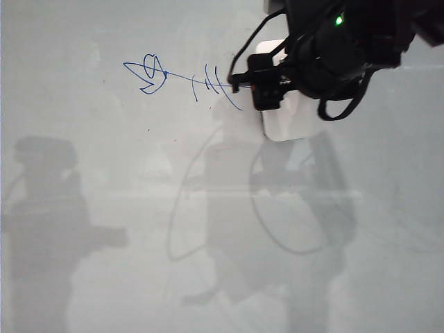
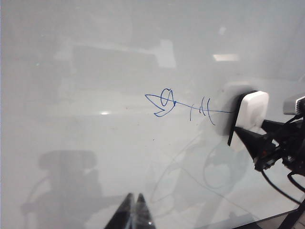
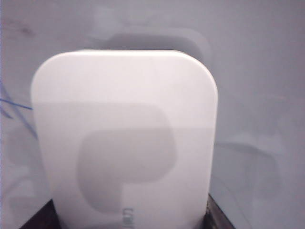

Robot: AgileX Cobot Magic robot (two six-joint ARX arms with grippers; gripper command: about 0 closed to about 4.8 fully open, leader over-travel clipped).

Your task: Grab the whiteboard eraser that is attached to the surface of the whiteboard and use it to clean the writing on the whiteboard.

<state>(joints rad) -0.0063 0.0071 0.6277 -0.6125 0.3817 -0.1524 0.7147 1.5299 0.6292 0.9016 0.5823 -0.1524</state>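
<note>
From outside, my right claw grips the eraser on the whiteboard, touching the writing end; left wrist shows my left claw closed, idle; right wrist: eraser between fingers, wiping next.

white eraser, blue writing, pale grey whiteboard

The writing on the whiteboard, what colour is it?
Blue, a thin marker scribble; the left wrist view shows it best.
</note>
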